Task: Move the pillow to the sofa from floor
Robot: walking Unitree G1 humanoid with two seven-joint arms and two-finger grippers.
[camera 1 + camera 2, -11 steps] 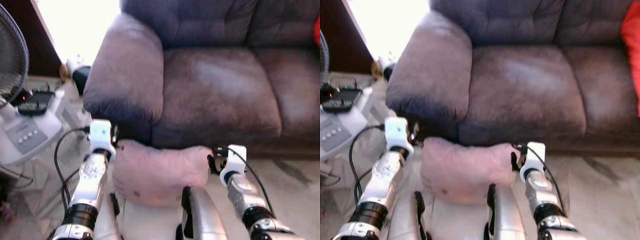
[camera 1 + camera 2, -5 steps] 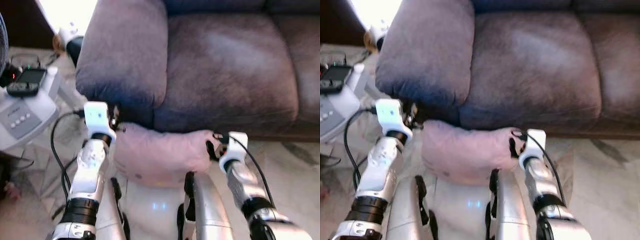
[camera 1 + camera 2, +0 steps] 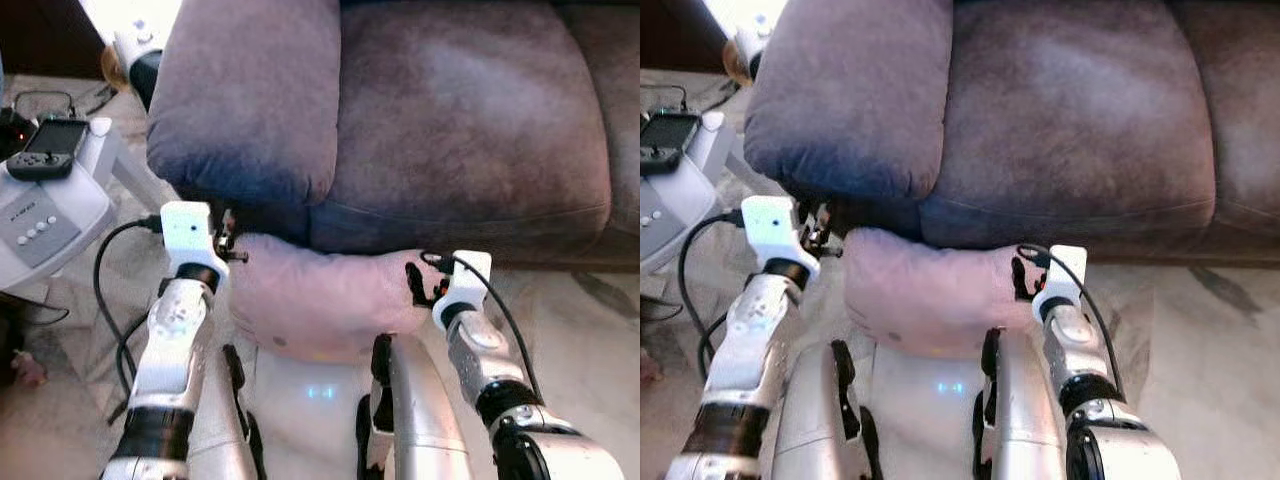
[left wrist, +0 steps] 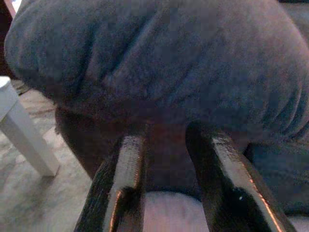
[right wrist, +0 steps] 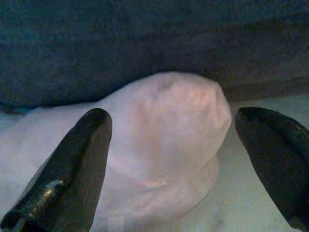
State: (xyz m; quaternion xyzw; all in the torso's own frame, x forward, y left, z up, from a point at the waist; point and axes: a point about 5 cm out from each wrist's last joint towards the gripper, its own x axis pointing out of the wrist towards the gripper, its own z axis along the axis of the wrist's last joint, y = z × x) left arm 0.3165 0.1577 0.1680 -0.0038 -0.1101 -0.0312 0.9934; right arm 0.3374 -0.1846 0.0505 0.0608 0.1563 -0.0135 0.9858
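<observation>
1. Pillow [image 3: 325,300] lies on the floor [image 3: 590,330], pressed against the base of the sofa [image 3: 460,110], below the armrest [image 3: 250,100].
2. Change: across the last second the sofa has slid up and grown in the head views, so the camera has tipped down and closed in. The pillow's place against the sofa base is unchanged; both arms have kept their stations at its ends.
3. Meaning: judged, the robot is bending into the pickup; the lift is not yet begun.
4. Left gripper [image 4: 164,164]: at the pillow's left end, under the armrest. Fingers slightly parted, nothing between them; pink fabric sits just below the tips.
5. Right gripper [image 5: 178,159]: at the pillow's right end, fingers spread wide, straddling the pillow corner without clamping it.
</observation>
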